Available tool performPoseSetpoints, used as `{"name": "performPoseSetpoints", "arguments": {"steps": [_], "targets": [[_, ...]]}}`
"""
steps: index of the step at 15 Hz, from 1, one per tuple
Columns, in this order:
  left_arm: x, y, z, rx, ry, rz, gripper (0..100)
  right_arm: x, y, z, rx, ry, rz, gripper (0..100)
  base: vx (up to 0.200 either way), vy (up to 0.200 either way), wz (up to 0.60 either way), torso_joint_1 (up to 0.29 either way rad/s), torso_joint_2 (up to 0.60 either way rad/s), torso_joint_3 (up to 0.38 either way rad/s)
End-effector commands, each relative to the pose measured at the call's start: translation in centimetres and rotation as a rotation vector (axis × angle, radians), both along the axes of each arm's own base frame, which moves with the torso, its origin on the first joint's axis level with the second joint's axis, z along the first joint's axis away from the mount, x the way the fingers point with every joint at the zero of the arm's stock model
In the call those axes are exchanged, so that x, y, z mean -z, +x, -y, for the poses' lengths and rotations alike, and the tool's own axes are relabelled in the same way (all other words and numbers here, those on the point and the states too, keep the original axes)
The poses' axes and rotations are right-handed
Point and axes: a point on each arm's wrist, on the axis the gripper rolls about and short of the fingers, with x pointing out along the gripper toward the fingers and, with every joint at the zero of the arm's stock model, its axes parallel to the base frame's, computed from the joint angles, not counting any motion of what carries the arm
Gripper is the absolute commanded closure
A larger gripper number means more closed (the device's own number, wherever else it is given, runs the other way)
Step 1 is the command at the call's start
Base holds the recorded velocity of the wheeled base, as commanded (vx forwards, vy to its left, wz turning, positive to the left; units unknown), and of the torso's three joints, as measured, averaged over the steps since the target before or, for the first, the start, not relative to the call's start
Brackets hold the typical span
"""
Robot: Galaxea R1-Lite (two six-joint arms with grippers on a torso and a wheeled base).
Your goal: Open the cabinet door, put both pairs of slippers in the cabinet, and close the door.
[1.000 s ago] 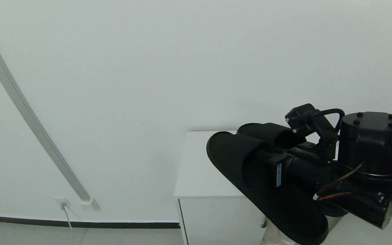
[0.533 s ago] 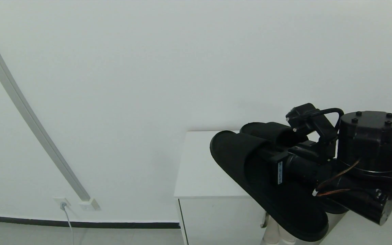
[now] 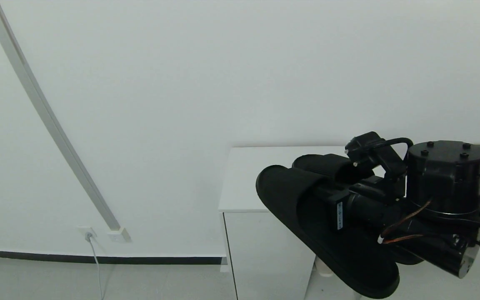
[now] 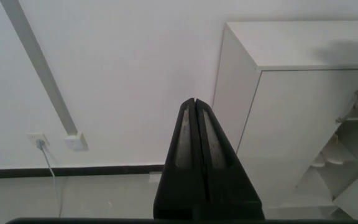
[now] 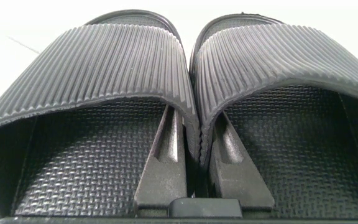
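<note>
Slippers (image 5: 117, 68) — black, ribbed straps, pebbled footbeds — clamped in right jaws.

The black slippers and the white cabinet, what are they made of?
The black slippers look like soft rubber or foam: matte, with ribbed straps and a bumpy footbed. The white cabinet looks like painted or laminated board: smooth, flat, with crisp edges. I can't be sure of either.

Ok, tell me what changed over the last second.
The whole head view has shifted, so the camera moved: the cabinet and the wall behind it sit higher in the picture and more floor shows. Nothing was taken hold of or let go. The right gripper stays shut on the pair of black slippers. The left gripper is shut and empty.
</note>
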Motion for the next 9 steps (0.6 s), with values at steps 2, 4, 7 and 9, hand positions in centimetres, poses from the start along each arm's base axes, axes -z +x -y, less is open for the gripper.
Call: {"name": "performPoseSetpoints", "arguments": {"steps": [2, 4, 7, 9], "targets": [[0.00, 0.00, 0.00, 0.000, 0.000, 0.000, 100, 0.44, 0.21, -0.29, -0.002, -0.009, -0.009, 100, 0.000, 0.000, 0.00, 0.000, 0.00, 0.000], [0.00, 0.00, 0.00, 0.000, 0.000, 0.000, 100, 0.45, 0.14, -0.35, -0.005, -0.010, -0.010, 100, 0.000, 0.000, 0.00, 0.000, 0.00, 0.000], [0.00, 0.00, 0.00, 0.000, 0.000, 0.000, 100, 0.56, 0.11, -0.31, -0.005, -0.012, -0.012, 100, 0.000, 0.000, 0.00, 0.000, 0.00, 0.000], [0.00, 0.00, 0.00, 0.000, 0.000, 0.000, 100, 0.68, -0.04, -0.40, -0.012, -0.017, -0.015, 100, 0.000, 0.000, 0.00, 0.000, 0.00, 0.000]]}}
